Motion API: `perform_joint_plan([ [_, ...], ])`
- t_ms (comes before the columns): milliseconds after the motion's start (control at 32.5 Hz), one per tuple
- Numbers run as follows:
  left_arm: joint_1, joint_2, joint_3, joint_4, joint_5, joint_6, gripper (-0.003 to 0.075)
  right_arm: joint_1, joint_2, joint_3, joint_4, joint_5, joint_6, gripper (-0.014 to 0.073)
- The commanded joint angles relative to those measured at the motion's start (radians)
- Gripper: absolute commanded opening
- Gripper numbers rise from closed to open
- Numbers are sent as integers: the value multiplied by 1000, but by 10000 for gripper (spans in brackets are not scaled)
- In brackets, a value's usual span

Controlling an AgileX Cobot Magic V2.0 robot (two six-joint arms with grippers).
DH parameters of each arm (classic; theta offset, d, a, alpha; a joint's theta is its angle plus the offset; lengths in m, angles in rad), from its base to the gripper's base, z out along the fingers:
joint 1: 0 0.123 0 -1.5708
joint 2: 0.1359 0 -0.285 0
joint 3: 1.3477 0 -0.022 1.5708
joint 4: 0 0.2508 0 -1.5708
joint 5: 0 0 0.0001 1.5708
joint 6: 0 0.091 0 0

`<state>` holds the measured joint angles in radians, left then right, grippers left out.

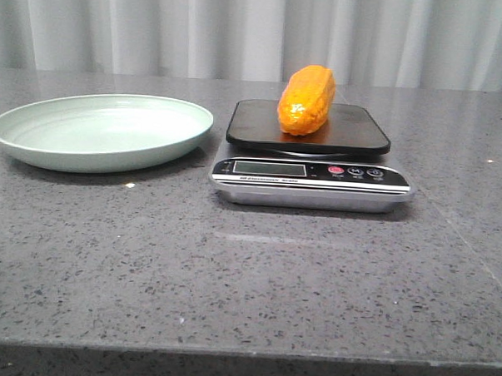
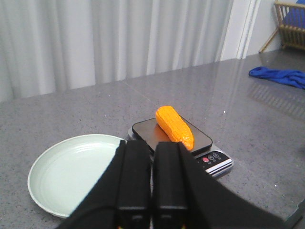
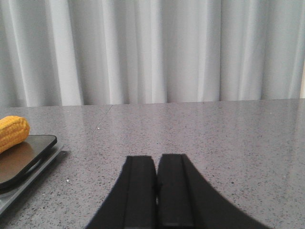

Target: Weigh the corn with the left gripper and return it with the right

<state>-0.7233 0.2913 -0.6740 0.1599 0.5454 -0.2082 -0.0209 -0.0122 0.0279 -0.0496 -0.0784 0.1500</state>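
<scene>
The orange-yellow corn (image 1: pixel 306 100) lies on the black platform of the digital scale (image 1: pixel 311 184), right of the pale green plate (image 1: pixel 36 141), which holds nothing. In the left wrist view the corn (image 2: pixel 175 126) rests on the scale (image 2: pixel 213 161) beyond my left gripper (image 2: pixel 152 144), which is shut with nothing held and hangs back from the plate (image 2: pixel 62 169). My right gripper (image 3: pixel 156 158) is shut and empty over bare table, with the corn (image 3: pixel 12 131) and scale edge (image 3: pixel 28 160) off to one side. Neither gripper shows in the front view.
The grey speckled table (image 1: pixel 247 279) has a front edge near the camera. White curtains (image 1: pixel 258 30) hang behind it. A blue cloth (image 2: pixel 279 76) and a wooden crate (image 2: pixel 290 21) sit far off in the left wrist view.
</scene>
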Motion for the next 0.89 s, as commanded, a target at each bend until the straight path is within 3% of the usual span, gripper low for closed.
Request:
perform_joint_plan([
  [0, -8, -98, 63, 18, -151, 1, 127, -3, -15, -8, -5, -82, -12, 150],
  [338, -8, -243, 228, 51, -164, 1, 127, -3, -15, -9, -5, -95, -12, 150],
  [584, -8, -243, 283, 50, -143, 1, 127, -3, -14, -32, -14, -215, -12, 150],
  [860, -8, -243, 334, 50, -163, 1, 127, -3, 164, -357, 1, 104, -9, 150],
])
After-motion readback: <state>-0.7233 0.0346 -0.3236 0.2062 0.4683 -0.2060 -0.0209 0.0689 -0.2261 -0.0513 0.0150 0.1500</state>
